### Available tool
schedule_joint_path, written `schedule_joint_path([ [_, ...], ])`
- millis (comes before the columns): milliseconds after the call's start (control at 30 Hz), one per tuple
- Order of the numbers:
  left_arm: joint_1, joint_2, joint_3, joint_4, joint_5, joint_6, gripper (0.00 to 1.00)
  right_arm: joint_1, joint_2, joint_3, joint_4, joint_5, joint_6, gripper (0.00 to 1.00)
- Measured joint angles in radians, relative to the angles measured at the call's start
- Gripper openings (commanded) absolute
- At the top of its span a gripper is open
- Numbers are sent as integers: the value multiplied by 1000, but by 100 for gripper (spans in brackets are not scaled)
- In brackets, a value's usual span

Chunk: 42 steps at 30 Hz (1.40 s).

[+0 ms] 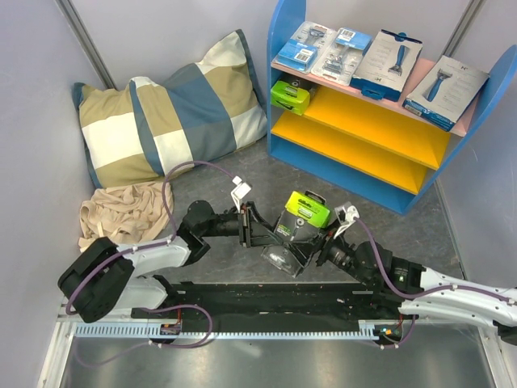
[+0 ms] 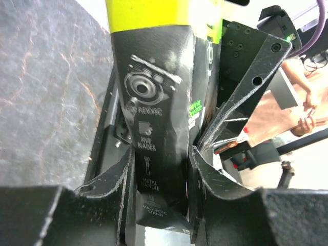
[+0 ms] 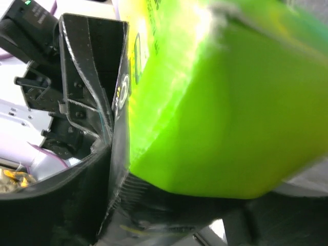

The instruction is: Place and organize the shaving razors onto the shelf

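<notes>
Open table [image 1: 242, 171] lies between me and the shelf [image 1: 283, 48]. My left jaws clamp the black-and-lime box [image 1: 303, 212], lime end up; my right jaws flank it, grip uncertain.

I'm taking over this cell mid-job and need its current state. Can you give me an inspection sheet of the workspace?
Surface: mottled dark grey tabletop.
Job's things: shelf at the back right. Two blister packs and two white boxes lie on its pink top board. One lime-and-black box sits at the left end of the upper yellow board. A second lime-and-black box is off the shelf, between the arms.
Clutter: checked pillow and beige cloth at the left.
Grippers: left gripper clamps the second box's black end. Right gripper is close against its lime side, grip unclear.
Cables: a purple cable loops over each arm.
Surroundings: plain walls; a person's bare limbs and some equipment in the background.
</notes>
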Motion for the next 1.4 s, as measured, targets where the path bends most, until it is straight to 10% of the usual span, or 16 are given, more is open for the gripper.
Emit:
schedule_joint_path([
  [100,41,-3,11,-1,46,45,37,-16,59,13,61,-43,21,44],
  [300,126,-68,29,-133,101,118,73,-63,143,22,162,-126,8,38],
  [767,371,-263,266,-756,-121,309,93,-386,541,46,318,-322,17,30],
  [1400,373,-21,141,-360,-98,91,98,-698,902,53,1097,-443,516,28],
])
